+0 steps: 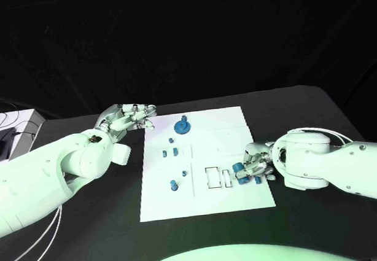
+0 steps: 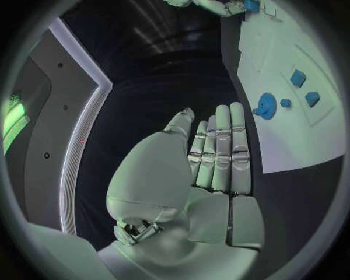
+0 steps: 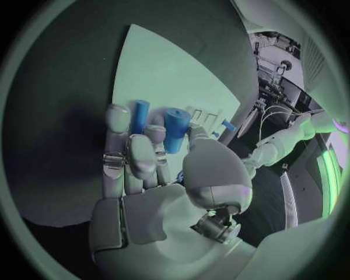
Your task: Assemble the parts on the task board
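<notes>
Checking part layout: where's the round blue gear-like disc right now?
In the head view, the round blue gear-like disc sits near the far edge of the white task board, left of its centre, just right of the left hand, which holds nothing.

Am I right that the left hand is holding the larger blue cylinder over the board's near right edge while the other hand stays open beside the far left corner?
Not quite: it is the right hand that holds the larger blue cylinder over the board's near right edge, as the right wrist view shows. The left hand is the open one beside the far left corner.
</notes>
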Robot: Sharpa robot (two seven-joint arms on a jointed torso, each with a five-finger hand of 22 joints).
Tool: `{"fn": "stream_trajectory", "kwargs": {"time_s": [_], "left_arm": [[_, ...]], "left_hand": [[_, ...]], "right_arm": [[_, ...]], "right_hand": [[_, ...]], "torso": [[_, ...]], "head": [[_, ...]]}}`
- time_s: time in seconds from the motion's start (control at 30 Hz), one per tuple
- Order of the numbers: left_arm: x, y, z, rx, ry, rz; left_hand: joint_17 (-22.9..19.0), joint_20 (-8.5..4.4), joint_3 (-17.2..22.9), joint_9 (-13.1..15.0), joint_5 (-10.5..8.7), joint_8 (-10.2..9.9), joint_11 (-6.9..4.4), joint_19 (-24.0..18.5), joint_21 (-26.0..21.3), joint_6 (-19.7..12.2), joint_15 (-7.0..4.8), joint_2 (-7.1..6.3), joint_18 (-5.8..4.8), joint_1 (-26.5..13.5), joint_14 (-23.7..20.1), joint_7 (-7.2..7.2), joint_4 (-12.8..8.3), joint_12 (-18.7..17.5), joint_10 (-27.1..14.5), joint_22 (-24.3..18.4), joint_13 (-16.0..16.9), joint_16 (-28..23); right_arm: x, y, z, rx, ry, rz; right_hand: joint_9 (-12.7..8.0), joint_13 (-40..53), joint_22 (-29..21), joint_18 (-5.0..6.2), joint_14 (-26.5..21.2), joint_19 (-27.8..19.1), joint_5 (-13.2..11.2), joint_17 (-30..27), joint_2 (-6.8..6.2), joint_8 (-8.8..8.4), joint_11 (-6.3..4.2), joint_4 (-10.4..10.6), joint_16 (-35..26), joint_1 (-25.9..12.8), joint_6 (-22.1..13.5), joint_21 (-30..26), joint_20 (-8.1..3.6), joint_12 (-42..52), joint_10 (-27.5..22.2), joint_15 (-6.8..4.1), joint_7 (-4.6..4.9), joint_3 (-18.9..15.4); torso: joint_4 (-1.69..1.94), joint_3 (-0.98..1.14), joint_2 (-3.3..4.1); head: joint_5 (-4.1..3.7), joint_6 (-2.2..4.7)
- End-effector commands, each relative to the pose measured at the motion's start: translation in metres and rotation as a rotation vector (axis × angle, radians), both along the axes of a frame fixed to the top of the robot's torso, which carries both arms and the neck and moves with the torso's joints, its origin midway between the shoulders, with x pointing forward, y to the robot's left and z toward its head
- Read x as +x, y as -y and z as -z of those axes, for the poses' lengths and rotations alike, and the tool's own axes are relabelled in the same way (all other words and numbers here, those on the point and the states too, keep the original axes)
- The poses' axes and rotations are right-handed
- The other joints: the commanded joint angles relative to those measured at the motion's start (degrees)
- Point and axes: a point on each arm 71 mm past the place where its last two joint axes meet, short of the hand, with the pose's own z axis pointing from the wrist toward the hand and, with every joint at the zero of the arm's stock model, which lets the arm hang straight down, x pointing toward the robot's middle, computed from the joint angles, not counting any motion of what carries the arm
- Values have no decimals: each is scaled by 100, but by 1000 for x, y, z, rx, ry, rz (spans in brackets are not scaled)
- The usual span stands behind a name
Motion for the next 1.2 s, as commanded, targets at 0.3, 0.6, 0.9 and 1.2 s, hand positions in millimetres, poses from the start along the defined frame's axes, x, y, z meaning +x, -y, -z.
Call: {"fn": "stream_trajectory", "kwargs": {"time_s": [0.3, 0.6, 0.9, 1.2], "left_arm": [[-1, 2, 0, -11, -7, 22], [-1, 2, 0, -10, -9, 23], [-1, 2, 0, -11, -11, 28], [-1, 2, 0, -10, -13, 31]], "left_hand": [[-6, 16, 13, -1, 21, -10, 4, 38, -32, -28, 40, 10, -26, 41, -4, 4, 21, 27, -23, -5, -4, -25], [-6, 12, 20, -2, 23, -11, 4, 33, -20, -25, 39, 7, -30, 46, -3, 3, 18, 24, -20, -4, -4, -23], [-7, 12, 23, -1, 23, -9, 3, 30, -16, -17, 39, 6, -30, 48, -5, -1, 14, 23, -19, -5, -4, -23], [-7, 12, 23, -1, 23, -9, 3, 30, -16, -17, 39, 6, -30, 48, -5, -1, 14, 23, -19, -5, -4, -23]], "right_arm": [[-5, -4, -2, 131, -73, 98], [-4, -12, -20, 194, -88, 109], [-4, -29, -23, 225, -113, 89], [-6, -44, -11, 227, -135, 75]], "right_hand": [[2, -8, 334, -48, 20, 233, -8, 5, -79, 49, -52, -710, -11, -128, -44, 0, -35, 13, -4, 3, -116, 703], [-7, -10, 339, -53, 22, 234, -57, 25, -67, 47, -50, -710, 2, -150, -39, 34, -38, 20, -2, 3, -114, 639], [-12, -16, 341, -53, 22, 229, -92, 29, -49, 43, -47, -699, 3, -155, -42, 38, -36, 14, -11, 6, -110, 607], [-13, -25, 336, -51, 17, 221, -125, 20, -27, 40, -42, -687, -6, -156, -51, 10, -33, 3, -26, 9, -105, 584]], "torso": [[2, -4, 2], [-4, -5, -7], [4, -9, 1], [13, -7, 5]], "head": [[18, 6], [36, 10], [19, 15], [42, 10]]}}
